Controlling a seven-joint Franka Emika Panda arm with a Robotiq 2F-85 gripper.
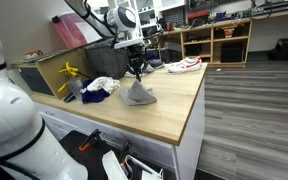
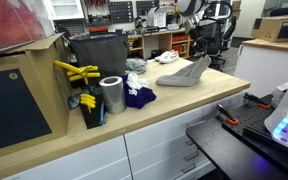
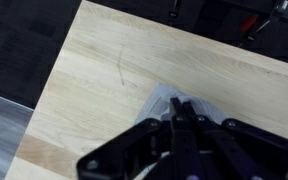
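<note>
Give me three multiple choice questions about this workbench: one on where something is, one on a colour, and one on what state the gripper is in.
1. Where does the white sneaker lie?
A. on the wooden countertop
B. inside a drawer
C. on a chair

2. What colour is the cloth under the gripper?
A. yellow
B. grey
C. red

3. How do the gripper's jaws stand?
A. wide open, clear of everything
B. shut on the cloth
C. shut on the sneaker

Answers:
1 A: the sneaker rests on the countertop's far end in both exterior views.
2 B: the cloth is plainly grey in all three views.
3 B: the wrist view shows the fingers closed together on the cloth, which is drawn up into a peak.
</note>
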